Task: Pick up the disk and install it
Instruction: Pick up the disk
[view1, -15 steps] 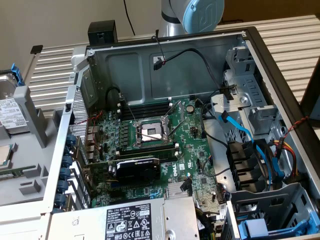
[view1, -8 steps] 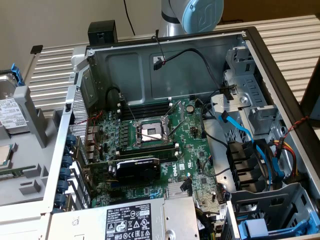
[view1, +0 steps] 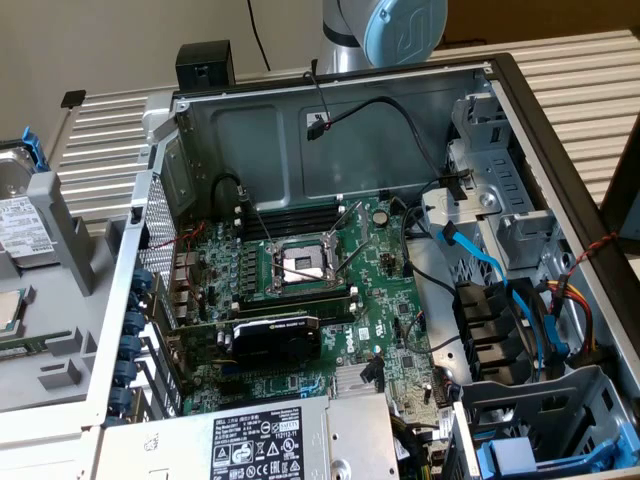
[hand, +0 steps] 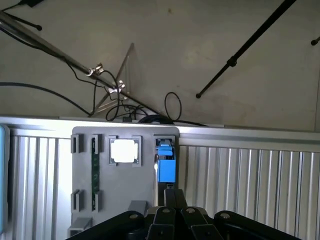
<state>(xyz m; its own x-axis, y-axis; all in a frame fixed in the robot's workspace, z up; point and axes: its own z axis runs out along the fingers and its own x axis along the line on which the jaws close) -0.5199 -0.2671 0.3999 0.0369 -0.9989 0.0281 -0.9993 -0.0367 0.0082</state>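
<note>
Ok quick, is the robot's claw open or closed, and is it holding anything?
Gripper: closed, holding nothing; the disk sits in its grey holder.

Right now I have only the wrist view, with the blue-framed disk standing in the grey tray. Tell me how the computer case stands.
Observer: The case is open, with its motherboard exposed.
Operator: Report the drive bays.
Observer: Blue cables run across them, beside the motherboard.
Operator: Now the disk itself.
Observer: At the exterior view's left edge, its flat side shows a white printed label.
</note>
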